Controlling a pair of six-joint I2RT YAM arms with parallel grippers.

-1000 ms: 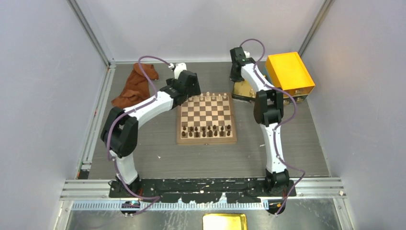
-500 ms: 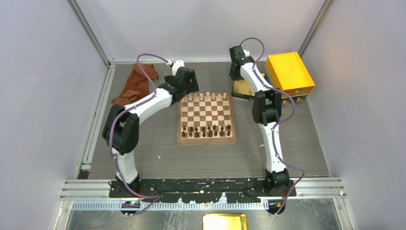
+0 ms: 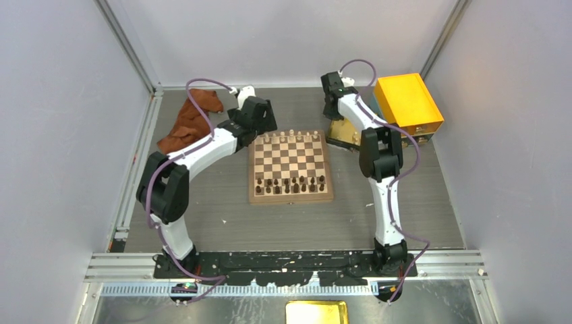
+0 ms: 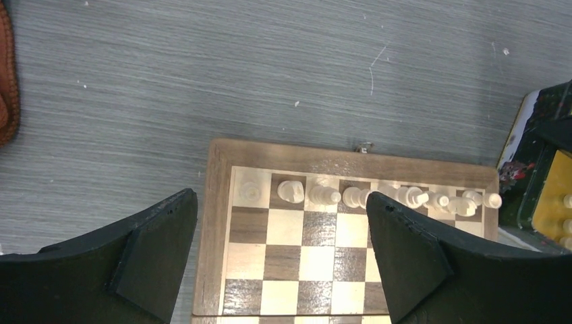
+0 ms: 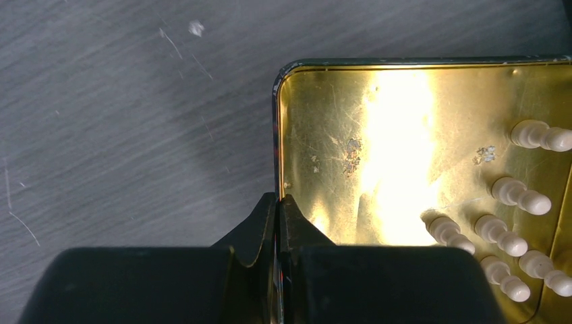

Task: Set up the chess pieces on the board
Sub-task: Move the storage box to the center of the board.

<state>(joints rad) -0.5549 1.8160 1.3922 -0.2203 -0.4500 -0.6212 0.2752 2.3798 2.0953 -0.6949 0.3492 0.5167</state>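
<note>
Your left gripper (image 4: 278,216) hangs wide open over the board (image 4: 217,223)'s far-left corner, above the chess pieces (image 4: 324,194) on its far row. A careless descent topples them. Your right gripper (image 5: 278,209), fingers pressed together, sits at the tray (image 5: 337,101) off the board's far-right corner and could drag it.

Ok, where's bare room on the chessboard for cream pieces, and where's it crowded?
The square wooden chessboard is bare across its middle rows, between the pale cream pieces lining the far row and the dark brown pieces crowding the near rows. The shallow golden metal tray is bare beside the right end effector; cream pawns cluster opposite.
</note>
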